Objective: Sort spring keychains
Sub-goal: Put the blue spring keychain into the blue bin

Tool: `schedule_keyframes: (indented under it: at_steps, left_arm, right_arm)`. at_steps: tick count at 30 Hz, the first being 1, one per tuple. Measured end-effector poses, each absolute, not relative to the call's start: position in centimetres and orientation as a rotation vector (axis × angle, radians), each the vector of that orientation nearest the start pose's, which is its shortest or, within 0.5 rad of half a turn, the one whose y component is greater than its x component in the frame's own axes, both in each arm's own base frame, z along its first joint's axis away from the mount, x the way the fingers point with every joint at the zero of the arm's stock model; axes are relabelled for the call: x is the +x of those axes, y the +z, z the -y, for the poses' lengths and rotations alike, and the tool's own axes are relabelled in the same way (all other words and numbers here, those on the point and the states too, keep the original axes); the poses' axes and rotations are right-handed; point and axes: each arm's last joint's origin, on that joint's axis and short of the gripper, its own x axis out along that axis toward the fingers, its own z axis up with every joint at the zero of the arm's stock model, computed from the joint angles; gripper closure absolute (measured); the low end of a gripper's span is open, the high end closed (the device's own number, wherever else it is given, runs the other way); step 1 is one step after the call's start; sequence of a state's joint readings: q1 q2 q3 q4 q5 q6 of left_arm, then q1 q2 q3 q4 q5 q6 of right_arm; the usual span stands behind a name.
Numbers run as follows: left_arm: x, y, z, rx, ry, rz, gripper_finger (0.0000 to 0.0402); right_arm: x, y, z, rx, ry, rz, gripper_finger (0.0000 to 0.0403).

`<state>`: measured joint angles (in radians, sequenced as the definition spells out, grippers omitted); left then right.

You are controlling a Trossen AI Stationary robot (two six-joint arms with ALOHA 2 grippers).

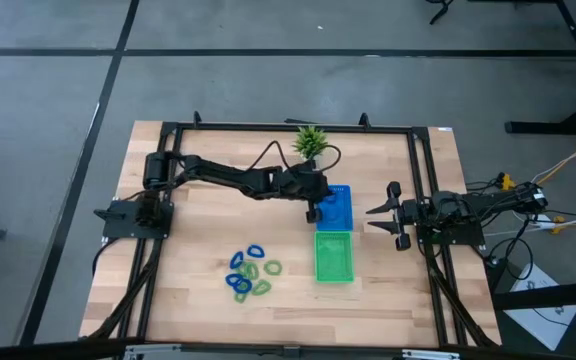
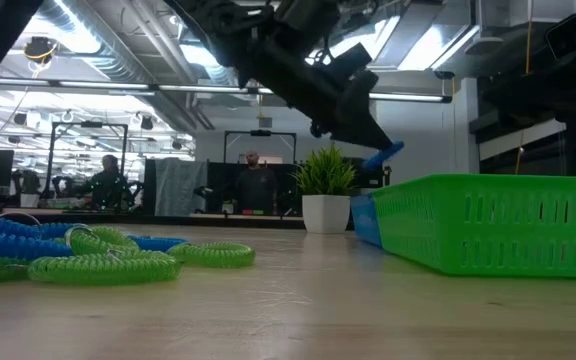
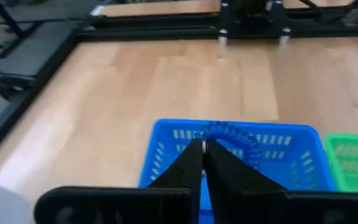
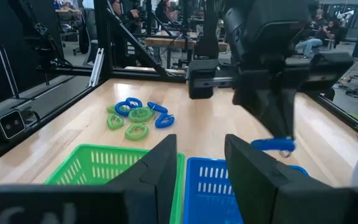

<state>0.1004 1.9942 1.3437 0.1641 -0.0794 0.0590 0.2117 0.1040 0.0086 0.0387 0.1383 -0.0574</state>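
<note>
High view: the left gripper (image 1: pixel 313 207) hangs over the blue tray (image 1: pixel 337 207), which sits just behind the green tray (image 1: pixel 334 257). The remaining spring keychains (image 1: pixel 249 271), blue and green mixed, lie in a heap well apart from both trays. The right gripper (image 1: pixel 390 213) waits at the table's right side, fingers spread and holding nothing.

Low view: a blue keychain (image 2: pixel 383 154) dangles from the left arm's tip above the trays, clear of the rims. The risk here is bounce: dropped from this height, a springy coil could hop over the low wall onto the table.

Left wrist view: the fingers are pinched together on the blue coil, above the blue tray's near wall rather than its middle. Released here, the coil may land on the rim and tip outward, or snag on a fingertip and not fall at all.

Right wrist view: the blue loop hangs at the blue tray's far side, well away from the green tray, so a small sideways swing would not send it into the green one, which would be a mis-sort.
</note>
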Motion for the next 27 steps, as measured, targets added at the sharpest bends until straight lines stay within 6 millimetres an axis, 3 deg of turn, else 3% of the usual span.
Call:
schedule_keyframes:
  at_steps: [14, 27]
  left_arm:
    - [44.51, 18.99, -4.55, 0.021, 0.119, -0.504, 0.0389]
    - [44.5, 18.99, -4.63, 0.052, 0.135, -0.507, 0.0333]
  right_arm:
    - [10.18, 16.18, -1.78, -0.067, 0.075, -0.054, 0.0267]
    - [10.18, 16.18, -1.78, -0.067, 0.075, -0.054, 0.0267]
